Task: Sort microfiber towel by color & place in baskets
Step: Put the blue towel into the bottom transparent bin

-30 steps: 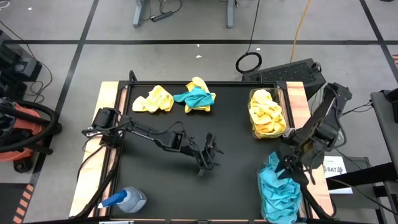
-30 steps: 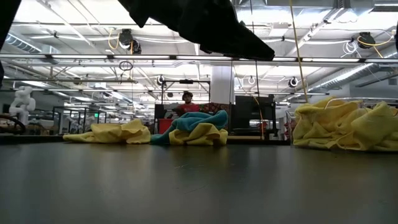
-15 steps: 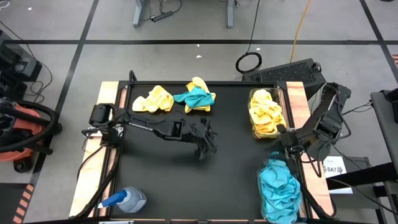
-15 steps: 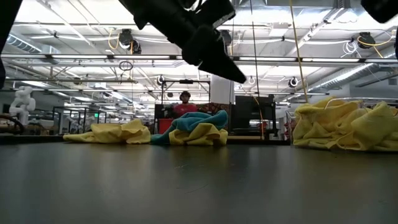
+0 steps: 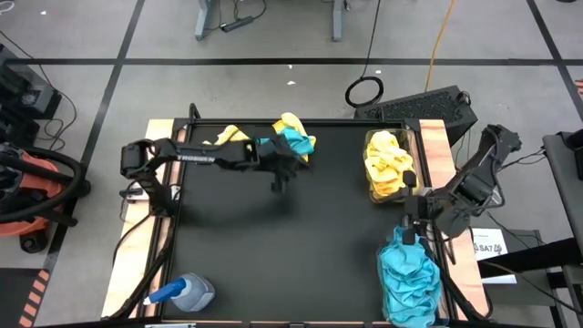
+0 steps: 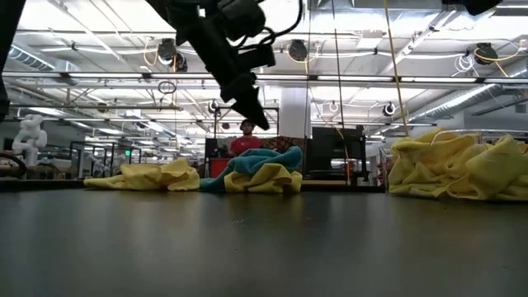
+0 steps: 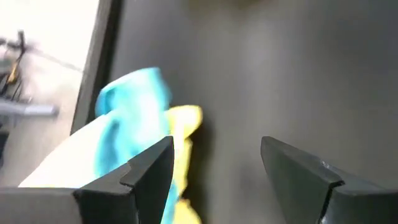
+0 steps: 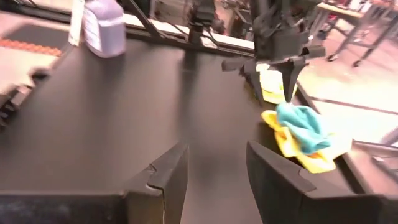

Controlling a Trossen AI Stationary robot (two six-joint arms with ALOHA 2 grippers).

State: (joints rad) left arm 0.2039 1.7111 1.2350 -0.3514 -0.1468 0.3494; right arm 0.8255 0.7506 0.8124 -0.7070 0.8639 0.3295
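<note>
From overhead I have the left gripper (image 5: 278,179) reaching across the upper middle of the black surface (image 5: 237,255), just below the mixed towel pile (image 5: 291,144) at the top edge. Its jaws stand apart with nothing between them; my left wrist camera shows bare surface in the gap and a teal and yellow cloth (image 7: 146,130) just off one finger (image 7: 149,171), not touching it. In the low view that gripper hangs in the upper middle of the frame, above the surface, with the teal-on-yellow heap (image 6: 260,172) behind and below it.

A second loose yellow towel (image 5: 228,138) lies at the upper left of the surface, partly covered by the left arm; in the low view it sits left of centre (image 6: 148,175).

The right gripper (image 5: 407,239) is at the right edge of the black surface, between the two baskets. Its jaws are partly open and hold nothing; the right wrist view shows only dark surface between the two fingers (image 8: 168,171).

The upper basket (image 5: 373,193) at mid right holds yellow towels (image 5: 390,164), seen also as a yellow mound at the right of the low view (image 6: 458,165). The lower basket (image 5: 444,293) at the bottom right is heaped with teal towels (image 5: 410,278), the top of the heap just beneath the right gripper.

A spray bottle (image 5: 187,293) with a blue cap lies at the lower left of the surface. A person (image 6: 245,140) in red shows in the room beyond, behind the mixed pile.
</note>
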